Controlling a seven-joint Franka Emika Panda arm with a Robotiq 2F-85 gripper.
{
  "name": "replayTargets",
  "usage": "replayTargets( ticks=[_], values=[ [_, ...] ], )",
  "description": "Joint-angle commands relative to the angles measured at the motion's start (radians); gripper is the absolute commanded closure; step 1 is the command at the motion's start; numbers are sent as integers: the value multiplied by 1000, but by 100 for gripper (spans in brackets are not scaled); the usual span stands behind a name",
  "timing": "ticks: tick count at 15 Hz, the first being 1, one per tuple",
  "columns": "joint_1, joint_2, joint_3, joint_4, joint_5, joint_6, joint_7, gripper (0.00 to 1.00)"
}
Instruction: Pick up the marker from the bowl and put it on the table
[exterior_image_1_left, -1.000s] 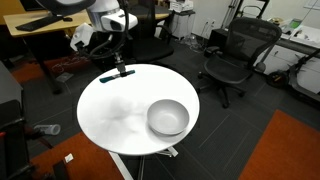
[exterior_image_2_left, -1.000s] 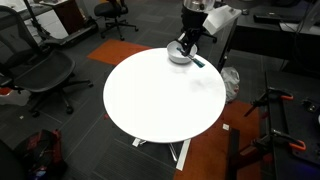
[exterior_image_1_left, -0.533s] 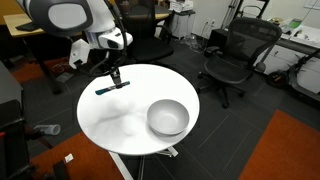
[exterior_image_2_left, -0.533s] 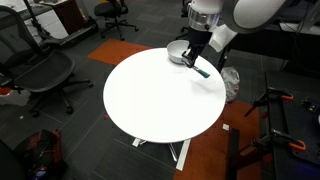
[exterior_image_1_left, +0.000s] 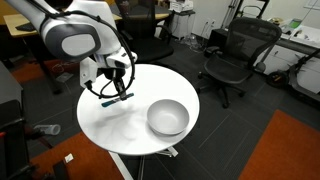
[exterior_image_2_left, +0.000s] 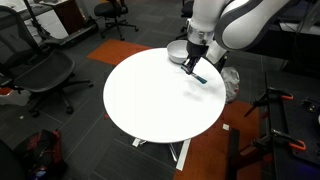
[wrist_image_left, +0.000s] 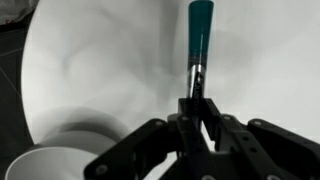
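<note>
The marker (wrist_image_left: 200, 35) was clamped around its middle by the closed gripper (wrist_image_left: 197, 108), long axis carried straight ahead, table (wrist_image_left: 90, 60) beneath, bowl (wrist_image_left: 40, 165) set back alongside.

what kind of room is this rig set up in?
Probably an office or lab. Black mesh swivel chairs show in both exterior views. The floor is dark carpet with orange patches, and a round white table stands in the middle.

The round white table (exterior_image_1_left: 112, 126) carries only the white bowl (exterior_image_1_left: 168, 118).
</note>
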Motion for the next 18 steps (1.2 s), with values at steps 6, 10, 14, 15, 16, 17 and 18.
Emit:
replayTargets(
  ticks=[6,10,14,15,16,17,18],
  values=[
    [8,61,-12,45,26,15,-25,42],
    [43,4,-50,32,-10,17,9,12],
    [87,-112,-91,-3,-56,-13,39,0],
    [89,-148,-89,-12,-58,-29,40,0],
    [89,-183,-83,-24,-59,-39,34,0],
    [89,-222,-77,-39,-64,-50,33,0],
    [88,-256,-71,-50,-72,-65,37,0]
  ],
)
